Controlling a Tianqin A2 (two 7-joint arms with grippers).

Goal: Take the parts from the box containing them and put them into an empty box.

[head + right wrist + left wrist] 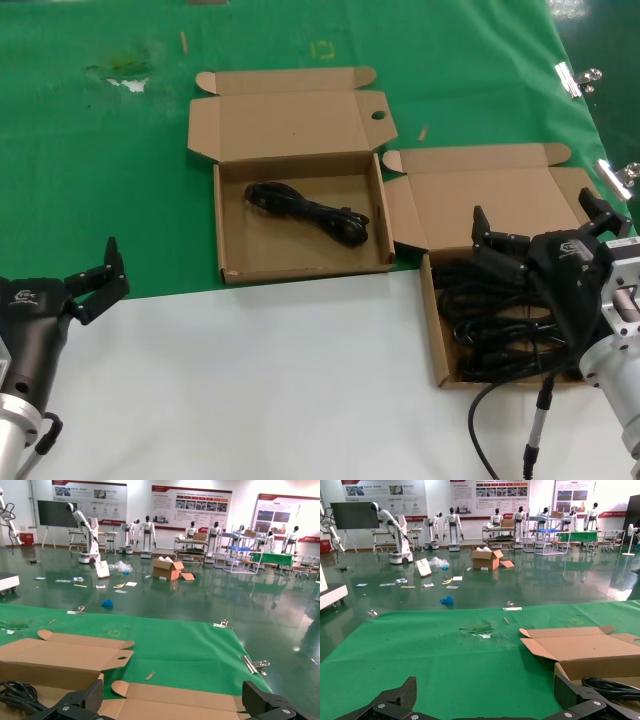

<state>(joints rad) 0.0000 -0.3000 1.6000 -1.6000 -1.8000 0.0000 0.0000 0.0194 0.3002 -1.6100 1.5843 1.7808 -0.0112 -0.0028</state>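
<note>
Now right gripper (540, 232) over right-hand box (436, 335), fingers spread, pinching nothing. Pile of black cables (490, 320) inside that box, under gripper. Left-hand box (300, 262) near table middle, lid open, one coiled cable (310, 210) lying inside. Left gripper (97, 280) parked at near left, over white tabletop (260, 380), fingers spread.

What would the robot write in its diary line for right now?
right end effector: open over full box | left end effector: open, parked | other box: one cable
</note>
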